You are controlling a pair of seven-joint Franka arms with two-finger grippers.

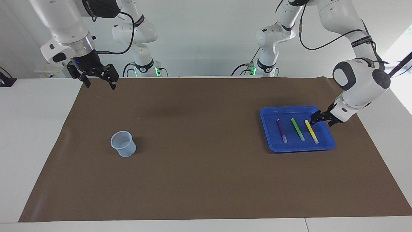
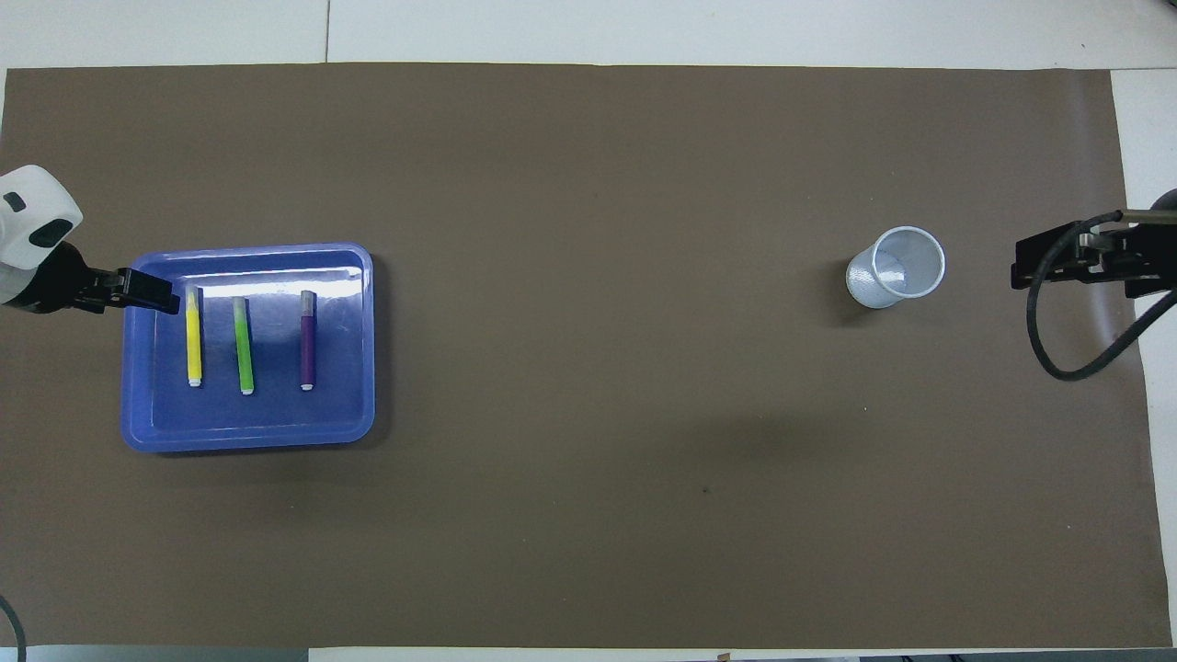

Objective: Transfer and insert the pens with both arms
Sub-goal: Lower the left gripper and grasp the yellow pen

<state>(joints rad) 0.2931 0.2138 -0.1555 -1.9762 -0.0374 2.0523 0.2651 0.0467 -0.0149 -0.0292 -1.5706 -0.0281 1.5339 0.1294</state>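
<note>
Pens (image 1: pixel 297 129) inside tray (image 1: pixel 273 111) rim

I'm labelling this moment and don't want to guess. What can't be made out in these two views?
- Right gripper: in the overhead view, cut off by the picture's edge.
- Mesh cup: its side wall hides part of the bottom in both views.
</note>
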